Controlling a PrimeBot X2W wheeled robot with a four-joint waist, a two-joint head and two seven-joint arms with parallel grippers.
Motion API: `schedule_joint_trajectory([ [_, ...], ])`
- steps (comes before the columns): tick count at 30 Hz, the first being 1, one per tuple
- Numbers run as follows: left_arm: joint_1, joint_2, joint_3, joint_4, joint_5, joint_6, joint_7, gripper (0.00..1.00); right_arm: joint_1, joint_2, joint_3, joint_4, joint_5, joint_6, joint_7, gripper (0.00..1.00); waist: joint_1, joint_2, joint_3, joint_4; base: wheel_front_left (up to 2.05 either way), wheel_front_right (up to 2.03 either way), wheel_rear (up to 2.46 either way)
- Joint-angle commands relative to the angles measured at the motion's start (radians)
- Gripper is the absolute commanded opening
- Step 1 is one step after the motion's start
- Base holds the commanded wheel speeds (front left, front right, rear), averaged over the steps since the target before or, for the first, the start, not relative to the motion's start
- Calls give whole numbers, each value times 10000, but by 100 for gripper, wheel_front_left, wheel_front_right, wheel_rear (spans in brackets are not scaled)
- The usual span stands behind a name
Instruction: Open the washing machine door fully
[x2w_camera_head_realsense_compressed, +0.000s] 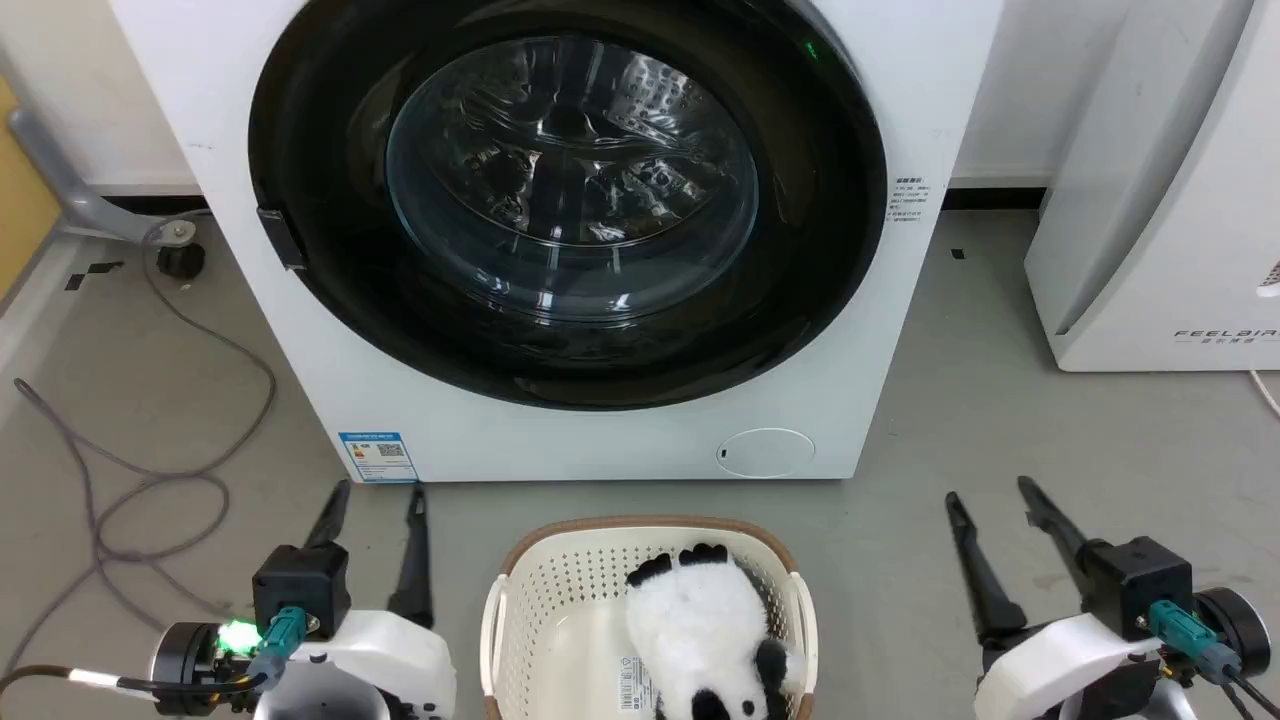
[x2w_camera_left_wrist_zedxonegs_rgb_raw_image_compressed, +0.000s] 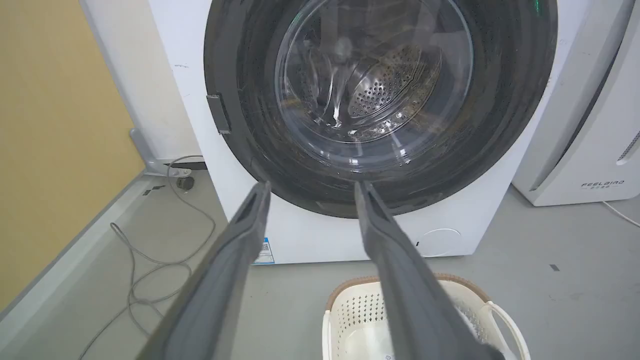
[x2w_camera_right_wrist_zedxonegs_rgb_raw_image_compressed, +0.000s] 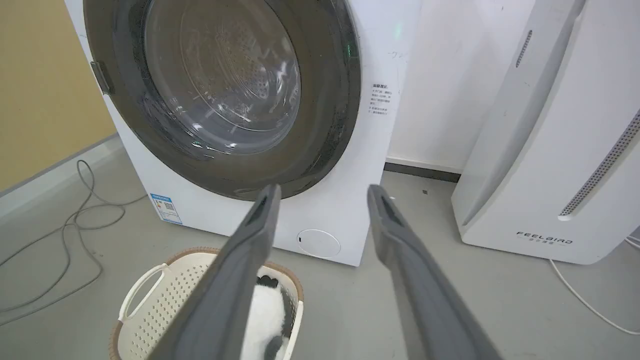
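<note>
Head view: the small tab (x2w_camera_head_realsense_compressed: 283, 238) on the washing machine door (x2w_camera_head_realsense_compressed: 566, 365), upper left of frame, lies straight above the left end effector (x2w_camera_head_realsense_compressed: 380, 490), nearer than the right end effector (x2w_camera_head_realsense_compressed: 990, 492); both spread, empty.

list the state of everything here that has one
washing machine door: shut
left gripper: open, empty
right gripper: open, empty
round lower cover: closed
basket: upright on the floor, plush panda inside
</note>
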Motion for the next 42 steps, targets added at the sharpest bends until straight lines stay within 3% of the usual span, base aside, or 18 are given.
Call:
schedule_joint_trajectory([
  [1, -6, 0, -26, 35, -36, -16, -49, 100, 14, 0, -5, 23, 35, 0, -44, 100, 0, 0, 1, -1, 0, 0, 0],
  [8, -54, 0, -103, 110, -160, -62, -196, 100, 34, 1, -17, 132, 147, 1, -194, 100, 0, 0, -1, 0, 0, 0, 0],
  [9, -58, 0, -112, 114, -181, -70, -217, 100, 36, 1, -18, 145, 171, 1, -215, 58, 0, 0, -2, 0, 0, 0, 0],
  [10, -61, 0, -121, 118, -199, -77, -238, 100, 38, 1, -13, 158, 196, 1, -236, 0, 0, 0, -3, 0, 0, 0, 0],
  [24, -104, 0, -238, 188, -422, -171, -530, 100, 74, 1, -18, 331, 825, 2, -531, 0, 0, 0, -6, 3, 0, 0, 0],
  [33, -123, 0, -309, 241, -583, -218, -718, 100, 59, 2, -8, 540, 2456, 2, -719, 0, 0, 0, -15, 22, 0, 0, 0],
  [42, -153, 0, -382, 292, -758, -272, -906, 100, -15, 2, 221, 560, 5427, 3, -907, 0, 0, 0, -3, 50, 0, 0, 0],
])
